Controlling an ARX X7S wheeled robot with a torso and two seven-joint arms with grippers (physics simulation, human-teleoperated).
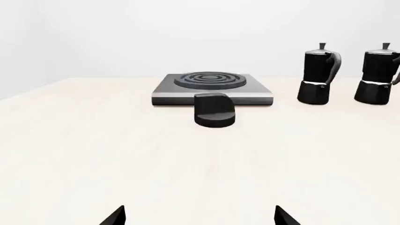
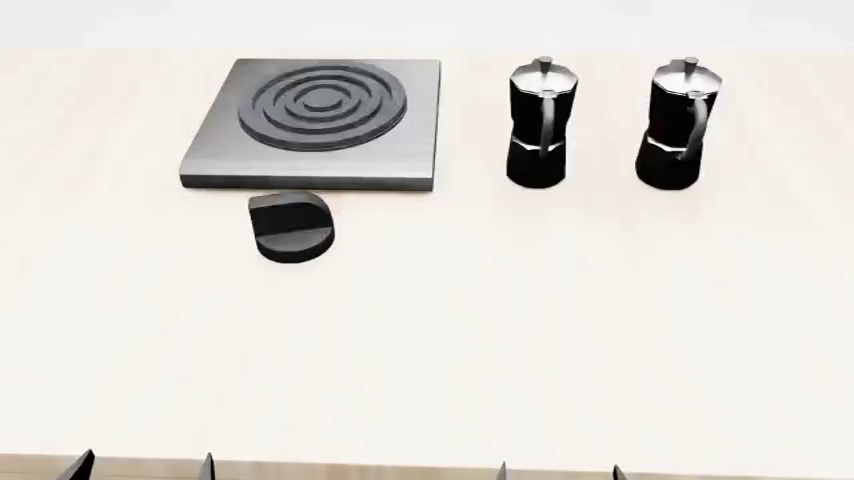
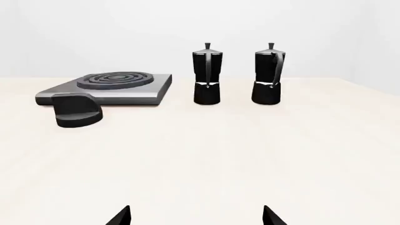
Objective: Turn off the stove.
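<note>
The stove (image 2: 320, 125) is a flat grey metal plate with a ringed round burner, at the far left of the pale table; the wrist views show the stove (image 1: 212, 89) and the stove (image 3: 109, 88) too. Its black knob (image 2: 291, 227) lies on the table just in front of the plate, also seen as the knob (image 1: 215, 109) and the knob (image 3: 77, 110). My left gripper (image 2: 143, 466) is open at the table's near edge, well short of the knob. My right gripper (image 2: 558, 470) is open further right. Nothing is between either pair of fingertips.
Two black moka pots with silver lids stand to the right of the stove: one moka pot (image 2: 541, 124) nearer it, the other moka pot (image 2: 681, 125) further right. The table's front edge (image 2: 400, 465) runs just ahead of the grippers.
</note>
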